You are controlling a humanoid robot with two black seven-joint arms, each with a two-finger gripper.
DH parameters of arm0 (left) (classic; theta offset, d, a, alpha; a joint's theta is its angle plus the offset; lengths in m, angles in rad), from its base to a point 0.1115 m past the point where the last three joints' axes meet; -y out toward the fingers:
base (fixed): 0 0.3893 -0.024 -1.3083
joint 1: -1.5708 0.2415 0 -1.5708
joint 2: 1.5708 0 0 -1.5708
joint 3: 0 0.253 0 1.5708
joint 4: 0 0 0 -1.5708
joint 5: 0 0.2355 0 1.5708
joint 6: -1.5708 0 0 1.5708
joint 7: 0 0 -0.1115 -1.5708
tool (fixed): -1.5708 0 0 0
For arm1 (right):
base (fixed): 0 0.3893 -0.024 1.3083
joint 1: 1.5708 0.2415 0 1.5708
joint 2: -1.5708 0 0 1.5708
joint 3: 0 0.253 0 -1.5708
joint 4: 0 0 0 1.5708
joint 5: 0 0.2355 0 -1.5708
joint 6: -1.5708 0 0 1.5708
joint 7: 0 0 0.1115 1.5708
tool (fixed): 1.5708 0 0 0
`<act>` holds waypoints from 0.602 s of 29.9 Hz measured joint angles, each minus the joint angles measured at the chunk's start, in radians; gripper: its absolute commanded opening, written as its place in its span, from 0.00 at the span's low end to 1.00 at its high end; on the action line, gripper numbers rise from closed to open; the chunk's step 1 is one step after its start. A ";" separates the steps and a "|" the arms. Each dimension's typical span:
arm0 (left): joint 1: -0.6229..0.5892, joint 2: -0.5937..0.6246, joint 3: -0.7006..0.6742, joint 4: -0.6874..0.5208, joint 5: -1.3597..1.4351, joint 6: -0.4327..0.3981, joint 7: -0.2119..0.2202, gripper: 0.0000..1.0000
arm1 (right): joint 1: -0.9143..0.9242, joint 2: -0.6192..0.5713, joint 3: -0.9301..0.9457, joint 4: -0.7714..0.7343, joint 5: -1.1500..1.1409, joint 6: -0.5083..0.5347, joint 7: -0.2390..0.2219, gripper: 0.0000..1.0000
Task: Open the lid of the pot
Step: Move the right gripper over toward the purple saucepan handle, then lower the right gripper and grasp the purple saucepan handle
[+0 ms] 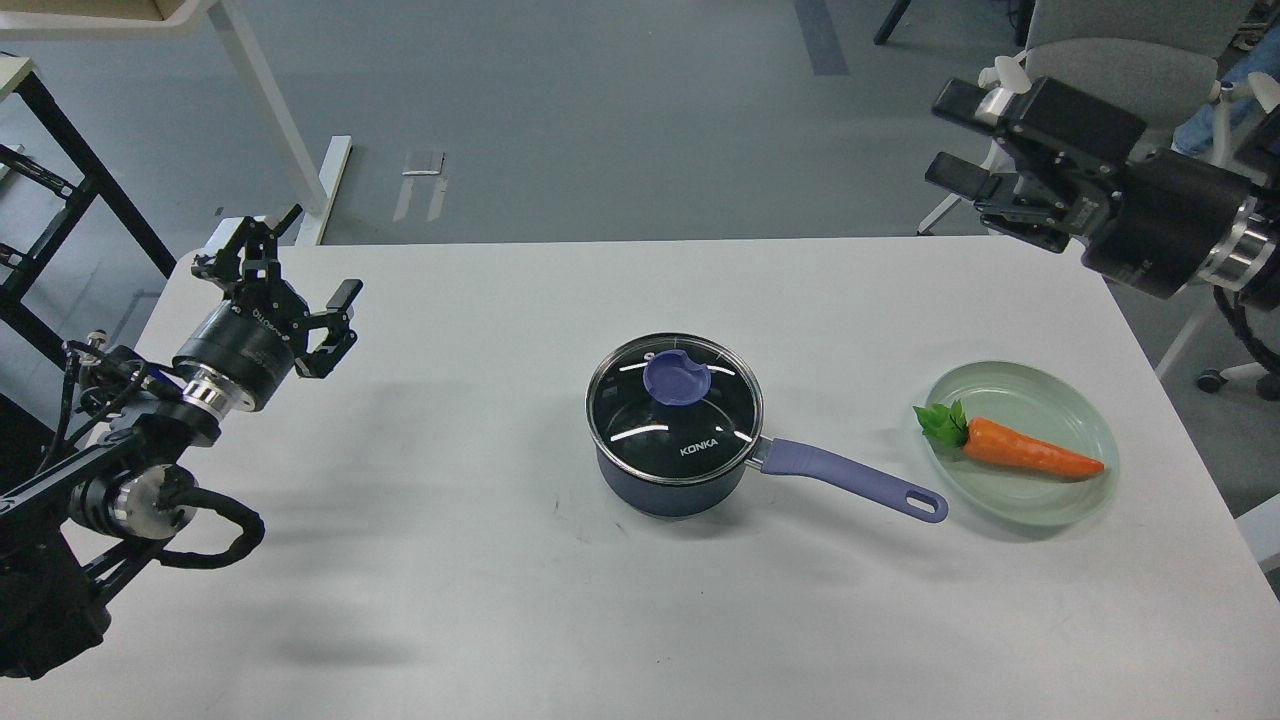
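A dark blue pot point(668, 485) stands at the table's middle, its purple handle point(850, 480) pointing right. A glass lid point(675, 408) with a purple knob point(677, 377) sits closed on it. My left gripper point(285, 262) is open and empty, low over the table's far left, well apart from the pot. My right gripper point(955, 135) is open and empty, raised high beyond the table's far right corner, pointing left.
A pale green plate point(1080, 400) with an orange toy carrot point(1020, 452) lies right of the pot handle. A grey office chair point(1100, 60) stands behind my right arm. A black rack point(50, 200) is at far left. The white table point(500, 600) spreads in front.
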 measured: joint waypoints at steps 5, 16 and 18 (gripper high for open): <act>-0.002 0.003 0.000 0.000 0.009 0.000 0.000 0.99 | 0.187 0.054 -0.220 -0.007 -0.275 0.002 0.000 1.00; -0.002 0.009 -0.001 -0.003 0.011 -0.001 0.000 0.99 | 0.365 0.182 -0.577 -0.024 -0.838 -0.013 0.000 0.99; -0.002 0.010 -0.001 -0.003 0.011 -0.001 0.000 0.99 | 0.363 0.187 -0.606 -0.024 -0.882 -0.024 0.000 0.99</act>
